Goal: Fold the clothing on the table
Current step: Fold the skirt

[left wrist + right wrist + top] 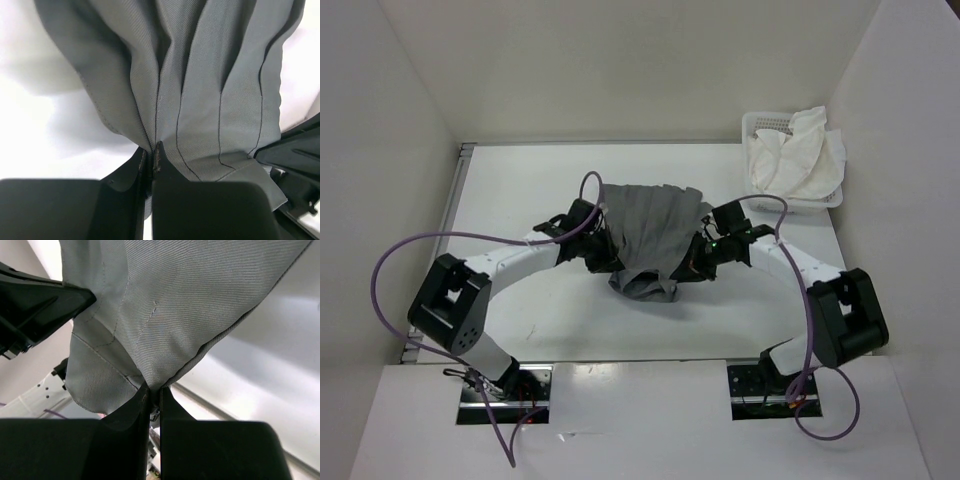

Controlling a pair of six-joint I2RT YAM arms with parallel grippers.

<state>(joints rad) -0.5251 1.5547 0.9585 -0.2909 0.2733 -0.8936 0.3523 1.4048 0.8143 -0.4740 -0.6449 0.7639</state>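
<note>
While your left gripper (153, 152) and right gripper (154, 392) each clamp a pinch of the clothing (655, 235), it drapes bunched between them over the table's (520, 190) middle, probably so you can spread it flat.

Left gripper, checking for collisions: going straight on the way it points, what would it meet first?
The clothing the left gripper pinches; behind it, maybe the right gripper, depth unclear.

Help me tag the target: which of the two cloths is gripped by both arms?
The dark grey clothing, pinched by the left gripper and right gripper; the white cloth lies untouched in the basket.
</note>
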